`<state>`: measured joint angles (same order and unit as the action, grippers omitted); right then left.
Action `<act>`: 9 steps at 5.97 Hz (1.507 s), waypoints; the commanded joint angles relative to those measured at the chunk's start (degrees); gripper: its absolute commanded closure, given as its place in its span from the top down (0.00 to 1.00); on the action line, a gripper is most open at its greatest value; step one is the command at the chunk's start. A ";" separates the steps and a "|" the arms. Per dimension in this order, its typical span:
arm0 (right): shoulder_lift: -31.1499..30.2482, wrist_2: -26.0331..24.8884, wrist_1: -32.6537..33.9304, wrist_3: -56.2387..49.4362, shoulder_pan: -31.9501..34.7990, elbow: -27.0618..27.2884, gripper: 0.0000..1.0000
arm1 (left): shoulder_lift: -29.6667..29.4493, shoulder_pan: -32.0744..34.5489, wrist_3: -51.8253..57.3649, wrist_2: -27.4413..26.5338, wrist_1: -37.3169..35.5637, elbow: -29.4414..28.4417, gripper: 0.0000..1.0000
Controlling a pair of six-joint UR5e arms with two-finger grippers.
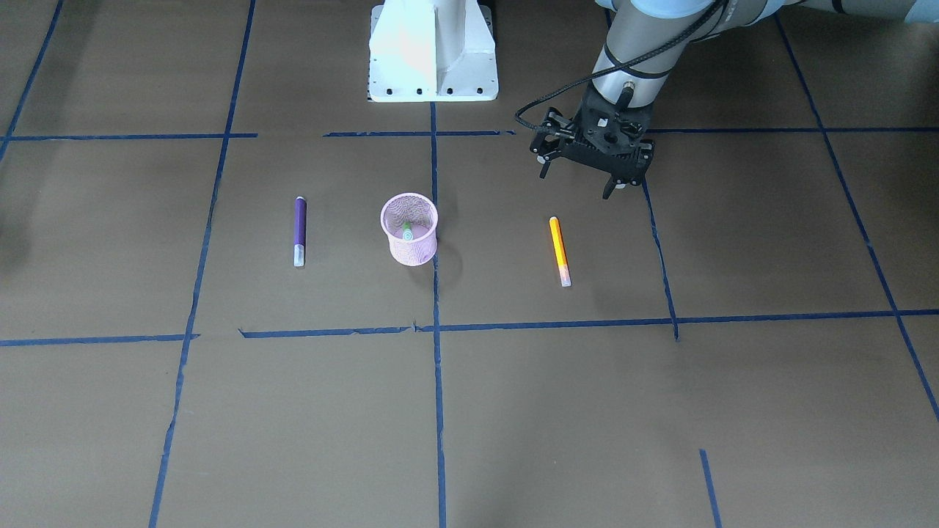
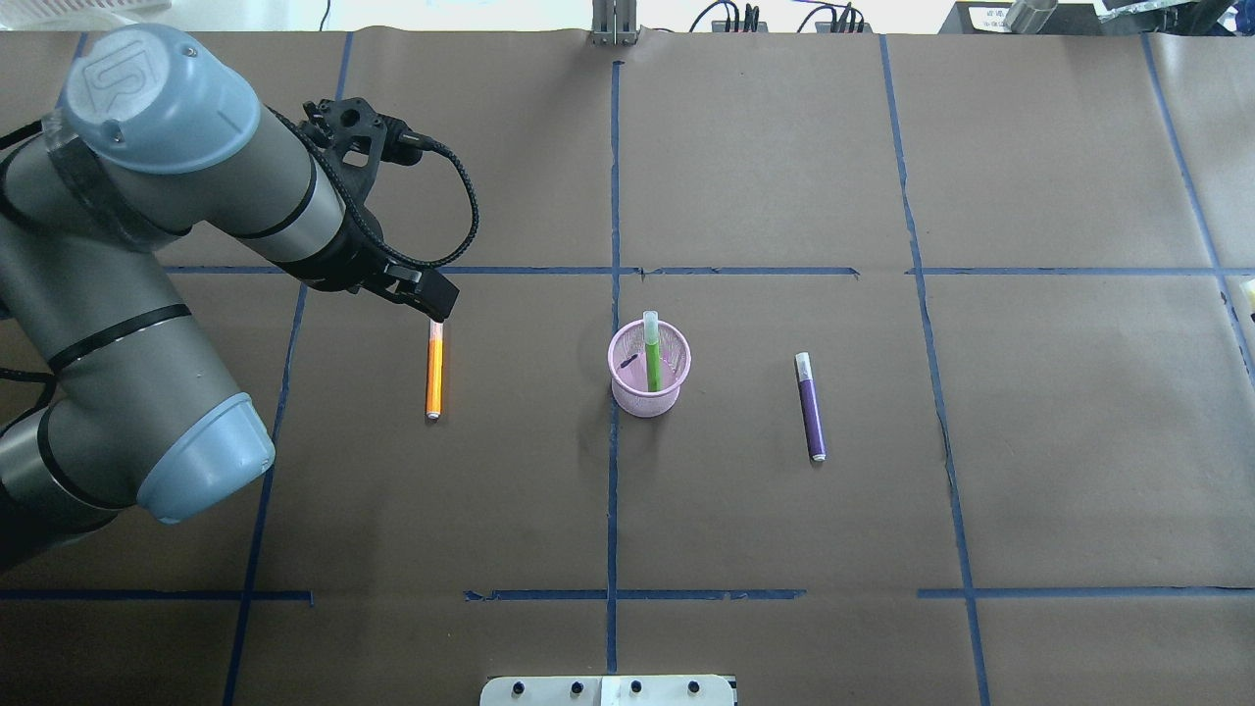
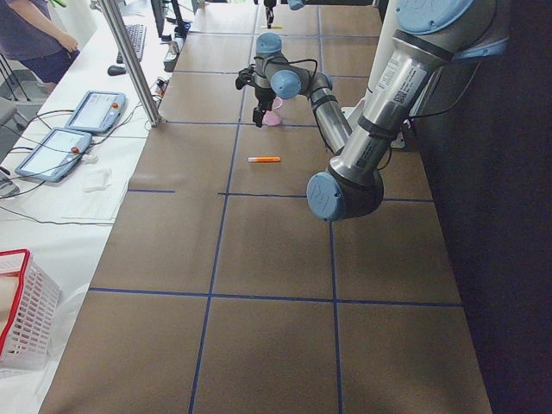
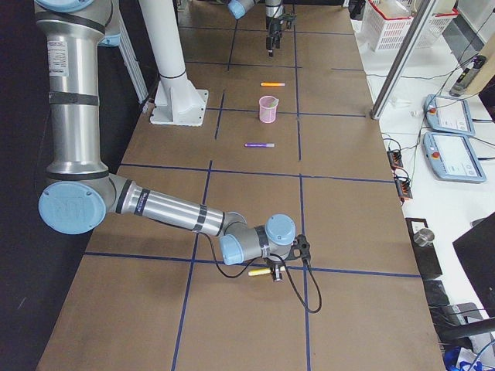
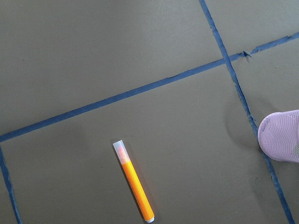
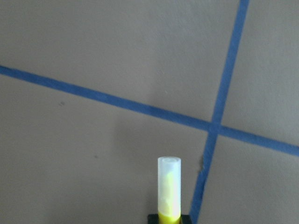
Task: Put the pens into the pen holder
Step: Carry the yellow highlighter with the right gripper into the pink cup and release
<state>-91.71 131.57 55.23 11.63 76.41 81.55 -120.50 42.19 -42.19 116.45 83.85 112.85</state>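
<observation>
The pink mesh pen holder [image 1: 414, 253] [image 2: 647, 397] stands upright mid-table with a green pen [image 2: 652, 353] upright inside it. An orange pen [image 1: 560, 251] [image 5: 134, 182] lies flat on the robot's left of the holder. A purple pen [image 1: 299, 231] [image 2: 810, 407] lies flat on the other side. My left gripper [image 1: 577, 182] is open and empty, hovering just behind the orange pen. My right gripper [image 4: 275, 272] is far off to the robot's right, low over the table. It is shut on a yellow pen [image 6: 168, 186], whose pale cap sticks out ahead.
Blue tape lines [image 1: 436, 326] divide the brown table into squares. The white robot base [image 1: 433, 51] stands at the table's back edge. A white basket [image 3: 26, 319] and tablets [image 3: 95, 112] sit on a side bench, where a person [image 3: 34, 34] stands.
</observation>
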 commanded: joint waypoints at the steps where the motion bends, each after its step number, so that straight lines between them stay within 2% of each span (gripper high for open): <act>1: -0.58 -0.26 -0.91 11.41 0.40 14.96 0.01 | 0.00 0.00 0.00 -0.08 0.00 -0.09 1.00; 3: 1.00 -4.63 -0.83 27.50 -1.25 26.94 0.01 | 0.00 -0.08 0.00 -0.08 -0.09 -0.35 1.00; 4: 5.01 -10.22 -0.74 36.44 -5.36 29.69 0.01 | -0.09 -0.26 -0.35 -0.08 0.09 -0.44 1.00; 5: 7.92 -18.11 -0.65 43.49 -11.92 31.02 0.01 | -0.09 -0.61 -2.01 0.01 0.52 -0.79 1.00; 6: 10.12 -28.11 -0.39 48.35 -20.17 32.17 0.01 | -0.17 -0.70 -2.11 0.01 0.53 -0.70 1.00; 8: 14.26 -45.27 0.66 55.74 -33.46 32.09 0.00 | -0.18 -0.88 -2.02 0.10 0.53 -1.05 1.00; 9: 18.71 -55.18 6.67 58.91 -40.83 32.01 0.00 | -0.35 -0.88 -2.11 0.10 0.53 -1.05 1.00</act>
<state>-76.64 85.72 57.67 67.22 42.55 113.61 -120.75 41.35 -44.25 116.53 84.37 111.86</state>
